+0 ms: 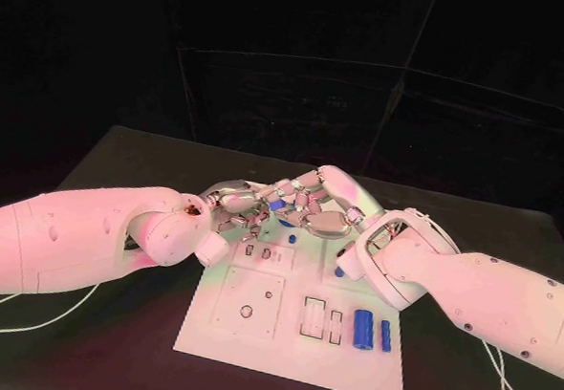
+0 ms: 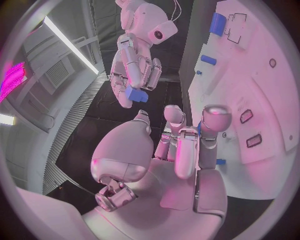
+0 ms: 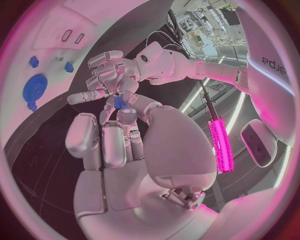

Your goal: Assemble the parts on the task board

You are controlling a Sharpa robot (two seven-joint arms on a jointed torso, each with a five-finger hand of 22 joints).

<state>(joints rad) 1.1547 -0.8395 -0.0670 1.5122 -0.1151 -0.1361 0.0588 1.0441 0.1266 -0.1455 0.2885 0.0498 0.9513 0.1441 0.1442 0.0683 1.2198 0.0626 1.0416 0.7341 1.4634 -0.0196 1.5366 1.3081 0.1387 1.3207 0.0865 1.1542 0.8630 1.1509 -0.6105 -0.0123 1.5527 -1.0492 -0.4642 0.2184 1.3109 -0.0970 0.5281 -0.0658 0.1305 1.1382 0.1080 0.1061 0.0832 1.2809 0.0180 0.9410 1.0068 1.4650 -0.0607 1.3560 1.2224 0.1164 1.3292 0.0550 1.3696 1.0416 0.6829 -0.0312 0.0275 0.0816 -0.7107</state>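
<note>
Both hands meet in the air over the far end of the white task board (image 1: 245,330). My right hand (image 1: 320,205) pinches a small blue part (image 2: 136,95) at its fingertips; the right wrist view shows this blue part (image 3: 119,102) just past those fingers. Facing it, my left hand (image 1: 239,207) has its fingers spread, close to the part and holding nothing. In the right wrist view the left hand (image 3: 109,70) reaches towards the part. The left wrist view has the right hand (image 2: 134,65) beyond my own fingers (image 2: 187,145).
Two blue cylinders (image 1: 363,330) stand side by side near the board's right edge, with smaller blue pieces (image 1: 339,271) farther up. A round blue part (image 3: 34,87) and small blue knobs (image 3: 69,66) sit on the board. White cables trail off both sides of the black table (image 1: 120,161).
</note>
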